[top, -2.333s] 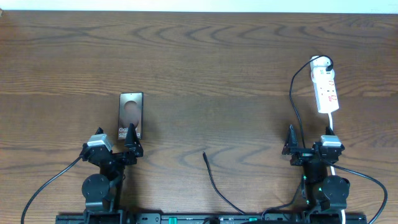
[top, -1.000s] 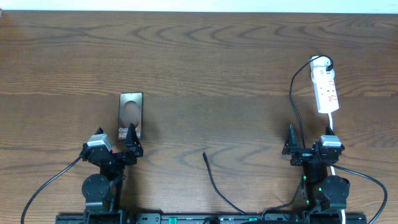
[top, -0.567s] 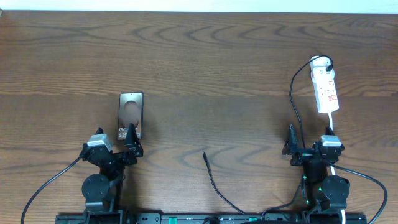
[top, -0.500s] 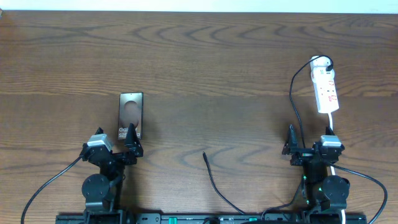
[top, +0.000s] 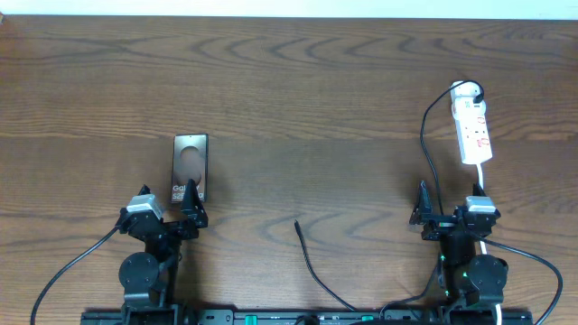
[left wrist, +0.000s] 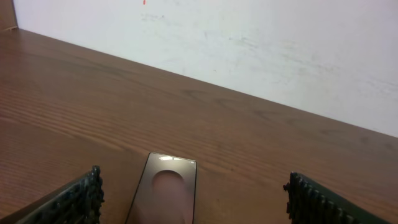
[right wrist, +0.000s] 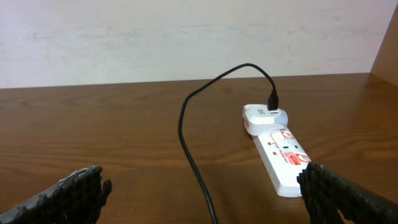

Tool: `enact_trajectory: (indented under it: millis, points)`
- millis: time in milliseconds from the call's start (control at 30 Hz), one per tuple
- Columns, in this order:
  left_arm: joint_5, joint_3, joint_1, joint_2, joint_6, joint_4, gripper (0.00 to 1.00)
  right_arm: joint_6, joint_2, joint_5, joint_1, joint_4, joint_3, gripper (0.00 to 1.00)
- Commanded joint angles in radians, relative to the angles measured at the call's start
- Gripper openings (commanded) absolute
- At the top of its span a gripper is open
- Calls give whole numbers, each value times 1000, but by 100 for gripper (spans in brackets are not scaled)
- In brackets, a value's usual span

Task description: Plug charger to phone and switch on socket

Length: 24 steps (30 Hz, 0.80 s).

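The bronze-brown phone lies flat on the table at the left, Galaxy lettering at its near end; it also shows in the left wrist view. My left gripper sits just in front of it, open and empty. The black charger cable's plug tip lies loose on the table at centre front. The white socket strip lies at the far right, a black plug at its far end. My right gripper is open and empty, near the strip's near end; the black cable runs between its fingers.
A white wall borders the table's far edge. The arm bases and their thick black cables sit along the front edge. A white cord leaves the strip toward the right arm.
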Motion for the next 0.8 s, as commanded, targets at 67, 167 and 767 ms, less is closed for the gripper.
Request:
enact_trajectory:
  millis: [67, 167, 767]
  points:
    - [10, -14, 6, -4, -2, -39, 91, -13, -7, 8, -6, -2, -3, 99]
    - [10, -14, 6, -4, -2, -39, 91, -13, -7, 8, -6, -2, -3, 99]
    - [138, 342, 6, 178, 170, -198, 91, -13, -7, 8, -6, -2, -3, 99]
